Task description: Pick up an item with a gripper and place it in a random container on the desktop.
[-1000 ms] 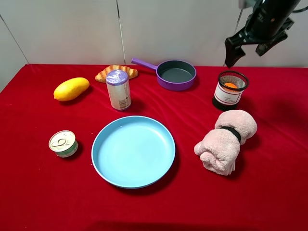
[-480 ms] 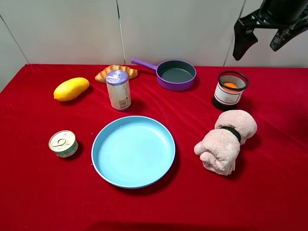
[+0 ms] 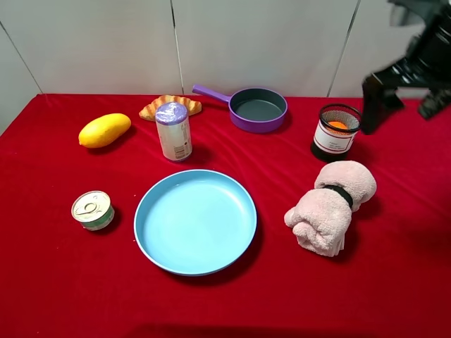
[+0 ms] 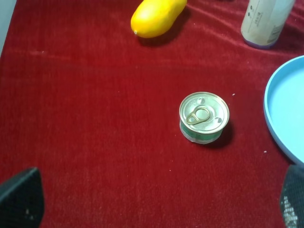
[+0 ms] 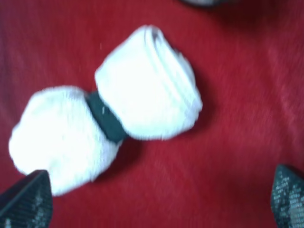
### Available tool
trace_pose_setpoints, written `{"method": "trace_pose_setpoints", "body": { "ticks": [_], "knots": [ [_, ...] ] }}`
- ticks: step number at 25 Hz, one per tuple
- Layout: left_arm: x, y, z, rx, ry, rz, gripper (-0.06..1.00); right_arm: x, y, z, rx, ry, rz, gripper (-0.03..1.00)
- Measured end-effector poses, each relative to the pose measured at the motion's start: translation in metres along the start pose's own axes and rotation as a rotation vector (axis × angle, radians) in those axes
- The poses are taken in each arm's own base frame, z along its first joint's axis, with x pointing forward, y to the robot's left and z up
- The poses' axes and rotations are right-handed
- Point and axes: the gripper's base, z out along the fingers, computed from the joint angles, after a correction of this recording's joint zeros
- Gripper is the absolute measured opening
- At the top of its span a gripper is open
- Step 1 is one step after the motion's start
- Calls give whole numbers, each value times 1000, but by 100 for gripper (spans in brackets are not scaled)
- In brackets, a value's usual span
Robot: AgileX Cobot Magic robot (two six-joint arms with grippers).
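Note:
The orange fruit lies inside the black wire-mesh cup, which stands upright on the red cloth desktop at the back right. My right gripper hangs open and empty in the air to the right of the cup, apart from it. In the right wrist view the right gripper is over the rolled towel, and its fingertips are wide apart. My left gripper is open and empty above the cloth near the tin, and it is out of the exterior high view.
A blue plate lies at centre front. A purple pan and a croissant are at the back. A yellow mango, a white bottle and a small tin are on the left. A rolled pinkish towel lies in front of the cup.
My right gripper has moved to the right and down, from above the cup to beside it near the view's right edge. The orange stays in the cup. Nothing else moved.

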Motion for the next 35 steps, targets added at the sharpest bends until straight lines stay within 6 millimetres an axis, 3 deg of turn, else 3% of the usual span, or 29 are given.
{"method": "trace_pose_setpoints", "body": {
  "ticks": [8, 9, 12, 19, 26, 35],
  "knots": [
    [0, 0, 0, 0, 0, 0, 100, 68, 9, -14, -9, -90, 27, 69],
    [0, 0, 0, 0, 0, 0, 100, 68, 9, -14, -9, -90, 27, 69],
    [0, 0, 0, 0, 0, 0, 100, 101, 15, -20, -21, -182, 36, 69],
    [0, 0, 0, 0, 0, 0, 100, 150, 22, -27, -34, -335, 46, 69],
    [0, 0, 0, 0, 0, 0, 100, 188, 28, -26, -43, -460, 52, 69],
    [0, 0, 0, 0, 0, 0, 100, 218, 32, -23, -36, -581, 48, 69]
  ]
}}
